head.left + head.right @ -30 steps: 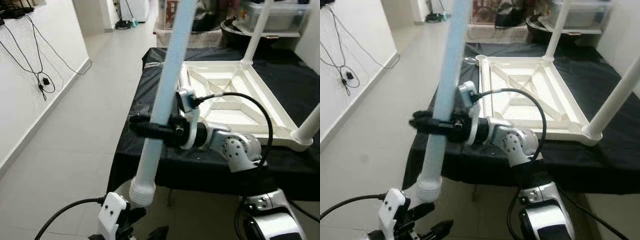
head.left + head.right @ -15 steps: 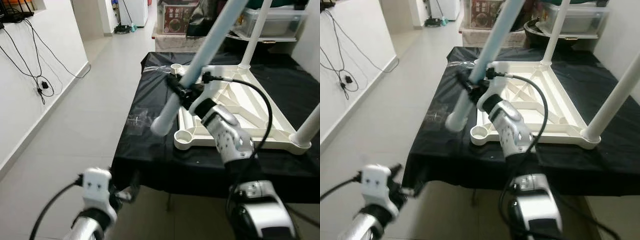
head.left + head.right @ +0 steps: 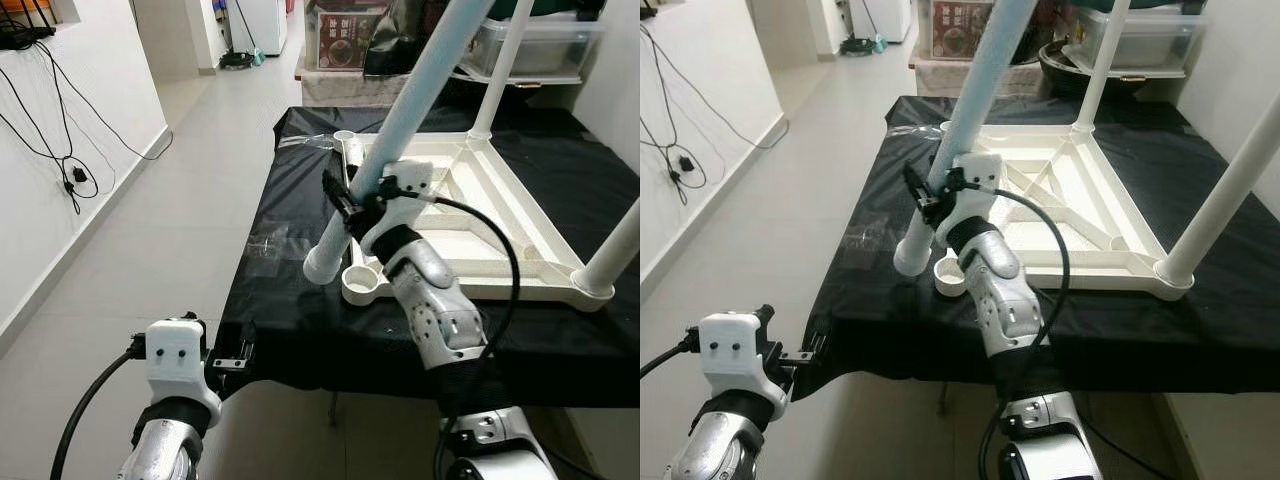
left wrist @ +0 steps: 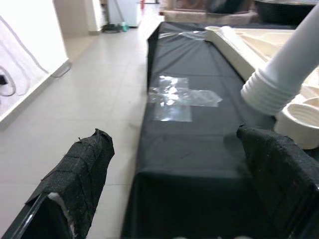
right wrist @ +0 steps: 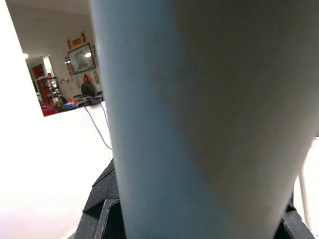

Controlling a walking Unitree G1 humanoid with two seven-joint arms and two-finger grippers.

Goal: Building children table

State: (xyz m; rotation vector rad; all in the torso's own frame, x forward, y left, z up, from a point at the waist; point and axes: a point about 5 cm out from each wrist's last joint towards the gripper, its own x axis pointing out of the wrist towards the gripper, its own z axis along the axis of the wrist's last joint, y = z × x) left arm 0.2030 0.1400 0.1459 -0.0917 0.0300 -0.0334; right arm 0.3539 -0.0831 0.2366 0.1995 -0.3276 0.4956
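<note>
My right gripper is shut on a long pale-blue table leg, which tilts up and to the right. Its ribbed lower end hangs just left of the empty round socket at the near-left corner of the upturned white tabletop. Up close the leg lies between the right gripper's black fingers. Two white legs stand upright in the far and near-right corners. My left gripper is open and holds nothing, low by the front-left edge of the black cloth.
The tabletop rests on a table covered with black cloth, with a clear plastic wrapper left of the socket. Tiled floor runs along the left to a white wall with hanging cables. Boxes and a shelf stand behind.
My right arm swung the leg from near upright before the camera out over the table, bringing its ribbed end beside the corner socket. The left gripper, earlier under that end, now sits by the table edge.
</note>
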